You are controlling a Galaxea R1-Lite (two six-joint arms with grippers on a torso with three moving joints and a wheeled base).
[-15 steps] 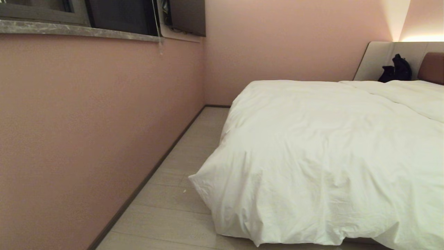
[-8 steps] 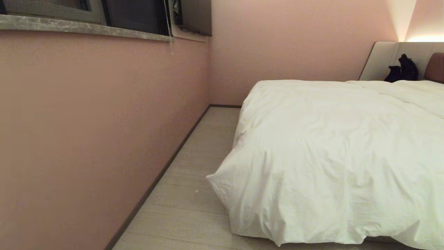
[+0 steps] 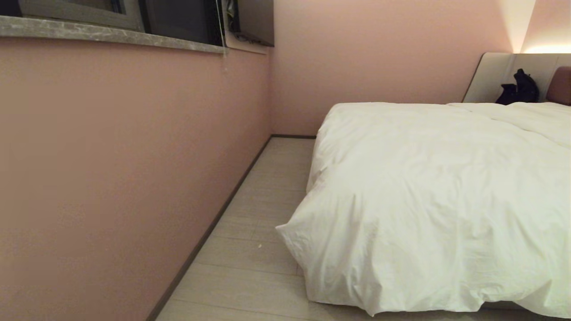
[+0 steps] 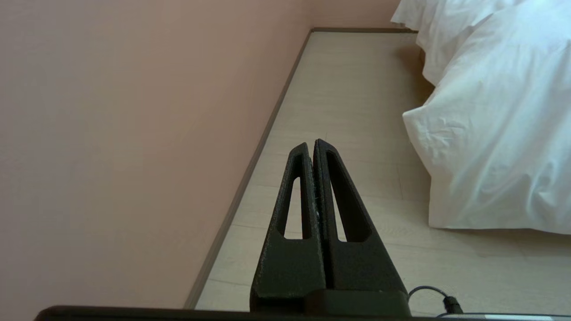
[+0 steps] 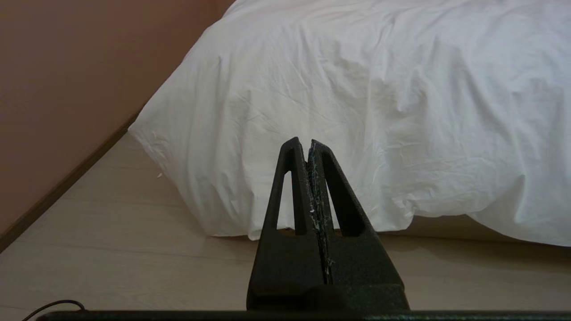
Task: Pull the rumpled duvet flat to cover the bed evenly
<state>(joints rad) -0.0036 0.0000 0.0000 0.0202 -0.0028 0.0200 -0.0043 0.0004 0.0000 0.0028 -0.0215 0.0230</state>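
Our view had swung left along the wall [image 3: 111,178], so the base was turning, not the duvet [image 3: 437,200]. Left gripper [image 4: 311,143] and right gripper [image 5: 302,141] hung pressed together, empty; the duvet's draped corner lay ahead of the right one, untouched.

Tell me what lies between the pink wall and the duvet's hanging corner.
Only a bare strip of pale floor separates the wall from the duvet, plain in the head view.

Your head camera has swung toward nine o'clock, so the duvet [image 3: 428,200] and wall corner sit further toward three o'clock in view.
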